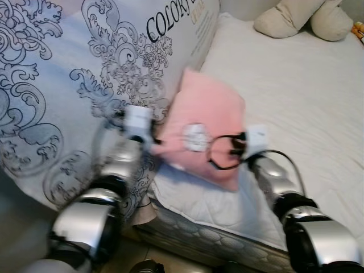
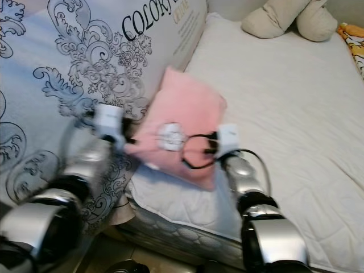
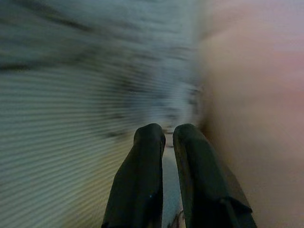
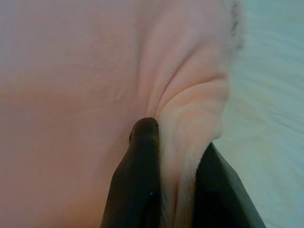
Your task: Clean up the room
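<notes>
A pink pillow (image 1: 207,128) with a small white patch is held up over the near edge of the bed, between my two arms. My right gripper (image 4: 166,137) is shut on a pinched fold of the pink pillow (image 4: 71,71) at its right side. My left gripper (image 3: 164,133) is at the pillow's left corner with its fingers (image 3: 142,166) pressed nearly together and nothing seen between them. The pink pillow (image 3: 256,95) hangs just beside them. The left wrist view is blurred.
A big patterned bedding pack (image 1: 68,85) with black lettering leans on the bed's left side, right beside my left arm. The white mattress (image 1: 296,102) stretches away to the right. Beige cushions (image 1: 301,20) lie at its far end, and an orange item (image 2: 352,34) at the far right.
</notes>
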Motion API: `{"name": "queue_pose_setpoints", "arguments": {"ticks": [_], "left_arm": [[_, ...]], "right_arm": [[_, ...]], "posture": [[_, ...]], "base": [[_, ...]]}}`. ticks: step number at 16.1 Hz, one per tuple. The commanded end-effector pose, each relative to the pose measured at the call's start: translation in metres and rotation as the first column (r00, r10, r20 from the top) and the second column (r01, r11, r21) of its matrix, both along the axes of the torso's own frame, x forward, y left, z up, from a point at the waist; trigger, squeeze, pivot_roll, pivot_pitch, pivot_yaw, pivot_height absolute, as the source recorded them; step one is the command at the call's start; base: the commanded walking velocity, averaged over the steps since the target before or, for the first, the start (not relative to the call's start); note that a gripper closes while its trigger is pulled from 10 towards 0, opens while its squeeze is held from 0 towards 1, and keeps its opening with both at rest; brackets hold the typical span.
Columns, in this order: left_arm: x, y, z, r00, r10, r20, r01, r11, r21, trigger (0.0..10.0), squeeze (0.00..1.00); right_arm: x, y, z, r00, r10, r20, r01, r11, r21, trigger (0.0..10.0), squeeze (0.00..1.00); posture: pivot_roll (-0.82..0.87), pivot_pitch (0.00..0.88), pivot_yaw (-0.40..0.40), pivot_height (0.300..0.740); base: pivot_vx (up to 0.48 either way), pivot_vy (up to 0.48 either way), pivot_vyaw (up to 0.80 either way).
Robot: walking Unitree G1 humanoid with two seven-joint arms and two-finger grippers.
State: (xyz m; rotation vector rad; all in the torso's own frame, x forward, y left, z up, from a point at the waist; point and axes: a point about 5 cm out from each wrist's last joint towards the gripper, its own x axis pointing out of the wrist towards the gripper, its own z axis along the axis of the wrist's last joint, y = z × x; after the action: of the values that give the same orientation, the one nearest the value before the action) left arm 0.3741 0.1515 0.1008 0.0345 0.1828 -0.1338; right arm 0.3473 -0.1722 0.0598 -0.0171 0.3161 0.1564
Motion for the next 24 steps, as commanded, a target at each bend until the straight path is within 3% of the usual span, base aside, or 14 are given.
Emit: {"name": "queue_pose_setpoints", "arguments": {"ticks": [1,3,7,10,12,14,16,18,19,20,21,24], "left_arm": [[0.000,-0.008,0.000,1.000,-0.017,0.004,0.016,1.000,0.015,10.0,1.00],[0.004,-0.007,0.010,0.998,-0.003,0.058,-0.001,0.997,0.071,10.0,1.00],[0.006,-0.001,0.019,0.993,0.018,0.114,-0.028,0.996,0.085,10.0,1.00],[0.011,0.001,0.035,0.982,-0.008,0.190,-0.016,0.992,0.124,10.0,1.00],[0.016,-0.001,0.054,0.962,-0.037,0.270,-0.001,0.990,0.141,10.0,1.00],[0.017,-0.004,0.061,0.953,-0.053,0.299,0.010,0.990,0.142,10.0,1.00],[0.015,-0.013,0.068,0.930,-0.115,0.350,0.055,0.983,0.178,10.0,1.00],[0.013,-0.018,0.065,0.929,-0.140,0.341,0.085,0.981,0.172,10.0,1.00],[0.013,-0.021,0.062,0.939,-0.141,0.315,0.107,0.986,0.125,10.0,1.00],[0.011,-0.023,0.058,0.950,-0.127,0.284,0.120,0.992,0.041,10.0,0.00],[0.005,-0.021,0.060,0.943,-0.108,0.314,0.124,0.992,-0.031,10.0,0.00],[-0.004,-0.019,0.071,0.917,-0.074,0.392,0.118,0.989,-0.090,10.0,0.00]], "right_arm": [[0.001,0.000,0.001,1.000,-0.027,0.011,0.027,1.000,0.012,10.0,1.00],[0.000,0.002,0.002,0.999,-0.028,0.040,0.027,0.999,0.019,10.0,1.00],[0.003,0.011,0.010,0.995,-0.016,0.100,0.013,1.000,0.027,10.0,1.00],[0.016,0.021,0.044,0.957,-0.074,0.280,0.052,0.995,0.084,10.0,1.00],[0.020,0.029,0.069,0.908,-0.128,0.400,0.081,0.988,0.134,10.0,1.00],[0.019,0.030,0.070,0.904,-0.176,0.390,0.109,0.976,0.188,10.0,1.00],[0.010,0.040,0.062,0.913,-0.237,0.332,0.135,0.944,0.302,10.0,1.00],[-0.001,0.050,0.047,0.936,-0.197,0.293,0.118,0.957,0.266,10.0,1.00],[-0.005,0.046,0.045,0.932,-0.205,0.300,0.141,0.965,0.221,10.0,1.00],[-0.011,0.034,0.049,0.909,-0.229,0.348,0.192,0.972,0.137,10.0,0.00],[-0.022,0.011,0.057,0.861,-0.280,0.424,0.288,0.956,0.047,10.0,0.00],[-0.034,-0.017,0.064,0.808,-0.332,0.487,0.395,0.918,-0.031,10.0,0.00]], "posture": [[-0.06,0.092,0.046,0.740],[-0.06,0.079,0.049,0.740],[-0.06,0.050,0.044,0.740],[-0.05,0.023,0.040,0.740],[-0.05,0.000,0.045,0.740],[-0.06,0.000,0.048,0.740],[-0.06,0.000,0.052,0.740],[-0.06,0.000,0.056,0.740],[-0.07,0.000,0.059,0.740],[-0.07,0.000,0.062,0.740],[-0.08,0.000,0.063,0.740],[-0.07,0.000,0.058,0.740]], "base": [[0.000,0.000,0.00],[0.000,0.000,0.00],[0.000,0.000,0.00],[0.000,0.000,0.00],[0.000,0.000,0.00],[0.000,0.000,0.00],[0.000,0.000,0.00],[0.000,0.000,0.00],[0.000,0.000,0.00],[0.000,0.000,0.00],[0.000,0.000,0.00],[0.000,0.000,0.00]]}}
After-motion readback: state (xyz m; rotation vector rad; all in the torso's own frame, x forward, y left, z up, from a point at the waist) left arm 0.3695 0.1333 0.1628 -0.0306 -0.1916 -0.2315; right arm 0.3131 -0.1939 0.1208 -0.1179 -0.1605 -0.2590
